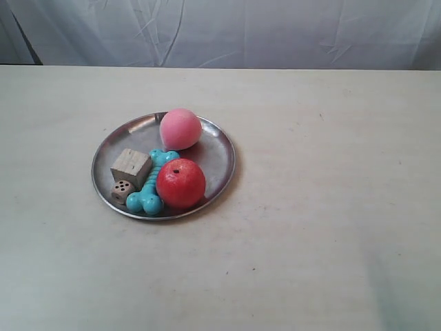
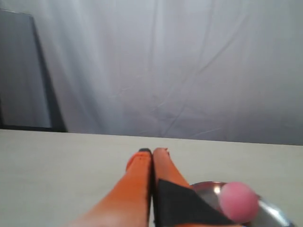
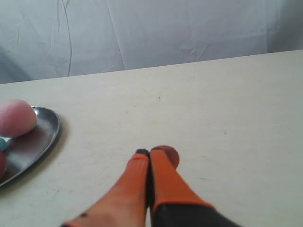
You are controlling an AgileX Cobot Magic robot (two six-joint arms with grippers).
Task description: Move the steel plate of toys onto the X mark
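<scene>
The steel plate (image 1: pixel 217 155) lies left of the table's middle in the exterior view. It holds the pink ball (image 1: pixel 180 128), the red apple-like ball (image 1: pixel 180 183), the turquoise bone (image 1: pixel 150 186), the wooden cube (image 1: pixel 131 167) and the small die (image 1: pixel 122 191). A tiny dark mark (image 1: pixel 321 117) to the plate's right may be the X mark; its shape is too small to tell. Neither arm shows in the exterior view. My left gripper (image 2: pixel 152 151) is shut and empty beside the plate (image 2: pixel 206 187) and pink ball (image 2: pixel 239 202). My right gripper (image 3: pixel 150 152) is shut and empty, apart from the plate (image 3: pixel 45 132).
A pale table (image 1: pixel 331 227) runs back to a wrinkled white curtain (image 1: pixel 241 31). A small dark speck (image 3: pixel 159 98) marks the table ahead of the right gripper.
</scene>
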